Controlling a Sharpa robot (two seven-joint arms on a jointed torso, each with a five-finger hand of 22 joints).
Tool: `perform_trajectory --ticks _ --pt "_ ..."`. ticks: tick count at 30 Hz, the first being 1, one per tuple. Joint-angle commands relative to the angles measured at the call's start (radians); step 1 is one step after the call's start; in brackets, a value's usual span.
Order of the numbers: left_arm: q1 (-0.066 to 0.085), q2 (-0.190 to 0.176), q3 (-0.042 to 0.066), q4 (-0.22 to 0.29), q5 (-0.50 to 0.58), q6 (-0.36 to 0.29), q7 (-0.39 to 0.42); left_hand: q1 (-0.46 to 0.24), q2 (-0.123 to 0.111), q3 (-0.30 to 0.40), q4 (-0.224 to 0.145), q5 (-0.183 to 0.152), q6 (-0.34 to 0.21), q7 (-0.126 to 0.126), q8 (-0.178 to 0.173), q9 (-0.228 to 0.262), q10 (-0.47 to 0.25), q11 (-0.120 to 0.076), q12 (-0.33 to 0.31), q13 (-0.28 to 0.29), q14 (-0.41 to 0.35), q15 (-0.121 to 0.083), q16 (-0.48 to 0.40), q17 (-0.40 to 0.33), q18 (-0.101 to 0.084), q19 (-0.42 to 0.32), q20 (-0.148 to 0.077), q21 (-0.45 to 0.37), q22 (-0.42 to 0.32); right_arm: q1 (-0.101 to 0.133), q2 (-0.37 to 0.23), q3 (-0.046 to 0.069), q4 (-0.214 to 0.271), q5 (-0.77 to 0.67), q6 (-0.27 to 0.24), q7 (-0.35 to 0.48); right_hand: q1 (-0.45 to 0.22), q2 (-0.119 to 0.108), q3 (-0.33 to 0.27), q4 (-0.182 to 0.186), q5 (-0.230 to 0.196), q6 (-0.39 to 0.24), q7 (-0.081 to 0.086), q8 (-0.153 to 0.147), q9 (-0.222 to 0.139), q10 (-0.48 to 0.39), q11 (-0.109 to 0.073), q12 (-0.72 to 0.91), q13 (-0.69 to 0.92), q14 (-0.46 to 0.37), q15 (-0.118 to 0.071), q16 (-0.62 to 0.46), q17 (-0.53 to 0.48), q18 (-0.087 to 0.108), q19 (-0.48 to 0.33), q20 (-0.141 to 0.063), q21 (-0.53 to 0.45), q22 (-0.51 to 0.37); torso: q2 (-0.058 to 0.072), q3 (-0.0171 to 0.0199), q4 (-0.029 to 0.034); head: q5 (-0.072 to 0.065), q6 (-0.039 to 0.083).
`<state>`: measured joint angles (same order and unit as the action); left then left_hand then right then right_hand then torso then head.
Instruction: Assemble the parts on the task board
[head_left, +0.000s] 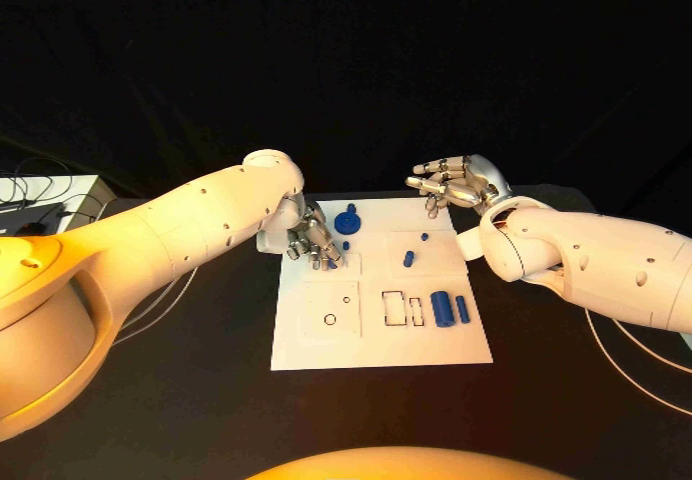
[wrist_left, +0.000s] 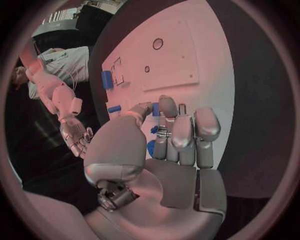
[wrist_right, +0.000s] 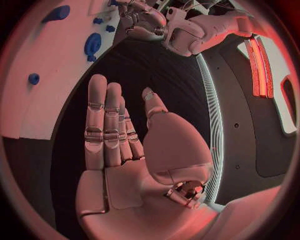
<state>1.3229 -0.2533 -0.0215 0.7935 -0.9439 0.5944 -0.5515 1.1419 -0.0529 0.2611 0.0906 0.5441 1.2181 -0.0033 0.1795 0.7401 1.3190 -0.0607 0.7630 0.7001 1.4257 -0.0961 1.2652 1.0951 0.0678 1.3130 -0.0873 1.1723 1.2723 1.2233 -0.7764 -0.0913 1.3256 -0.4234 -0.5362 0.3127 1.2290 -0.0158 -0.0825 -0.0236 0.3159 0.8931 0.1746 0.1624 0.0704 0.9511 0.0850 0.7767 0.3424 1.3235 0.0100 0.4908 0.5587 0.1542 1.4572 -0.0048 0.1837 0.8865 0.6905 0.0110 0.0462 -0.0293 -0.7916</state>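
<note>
The white task board (head_left: 378, 340) lies mid-table. My left hand (head_left: 312, 240) hangs over its far left part, fingers pointing down; in the left wrist view this hand (wrist_left: 178, 135) pinches a small blue part (wrist_left: 155, 109) between thumb and fingertip. A round blue part (head_left: 349, 215) stands just beyond it, a small one (head_left: 343, 245) beside the fingers. A blue peg (head_left: 424, 237) and a short blue piece (head_left: 410, 258) sit right of centre. Two blue blocks (head_left: 451, 310) lie near the right edge. My right hand (head_left: 459, 182) floats above the far right corner, empty, fingers apart (wrist_right: 106, 135).
On the board's near half are rectangular recesses (head_left: 392, 308) and a small round hole (head_left: 330, 319). A grey box with cables (head_left: 51, 205) sits at the table's far left. Black tabletop (head_left: 173, 400) surrounds the board.
</note>
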Motion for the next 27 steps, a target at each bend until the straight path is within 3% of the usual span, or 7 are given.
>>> perform_trajectory --ticks 1,27 --pt "-0.001 0.000 -0.001 -0.004 -0.017 0.008 0.001 0.009 -0.003 0.179 -0.183 0.003 0.005 0.002 -0.001 0.000 0.002 -0.005 0.006 -0.001 0.003 0.005 0.004 0.001 -0.001 0.001 -0.001 0.005 0.001 0.000 0.000 0.000 0.001 -0.007 0.008 0.010 -0.005 0.000 0.004 -0.001 0.005 -0.002 0.004 0.002 0.000 0.000 -0.005 0.002 0.000 -0.005 -0.003 0.006 -0.001 0.012 -0.005 -0.004 0.005 -0.001 0.000 -0.0002 -0.0002 0.000 0.000" --pt "-0.013 0.014 -0.004 -0.019 -0.013 -0.010 0.000 0.008 -0.002 0.180 -0.183 0.003 0.004 0.002 -0.002 0.000 0.002 -0.005 0.006 -0.002 0.003 0.004 0.004 0.001 -0.001 0.001 -0.002 0.004 -0.001 0.000 0.001 0.000 0.002 -0.007 0.008 0.010 -0.005 0.000 0.004 -0.001 0.005 -0.002 0.004 0.002 0.000 0.000 -0.005 0.002 0.000 -0.005 -0.003 0.006 -0.001 0.012 -0.005 -0.004 0.005 -0.001 0.001 0.0017 -0.0016 -0.003 -0.001"
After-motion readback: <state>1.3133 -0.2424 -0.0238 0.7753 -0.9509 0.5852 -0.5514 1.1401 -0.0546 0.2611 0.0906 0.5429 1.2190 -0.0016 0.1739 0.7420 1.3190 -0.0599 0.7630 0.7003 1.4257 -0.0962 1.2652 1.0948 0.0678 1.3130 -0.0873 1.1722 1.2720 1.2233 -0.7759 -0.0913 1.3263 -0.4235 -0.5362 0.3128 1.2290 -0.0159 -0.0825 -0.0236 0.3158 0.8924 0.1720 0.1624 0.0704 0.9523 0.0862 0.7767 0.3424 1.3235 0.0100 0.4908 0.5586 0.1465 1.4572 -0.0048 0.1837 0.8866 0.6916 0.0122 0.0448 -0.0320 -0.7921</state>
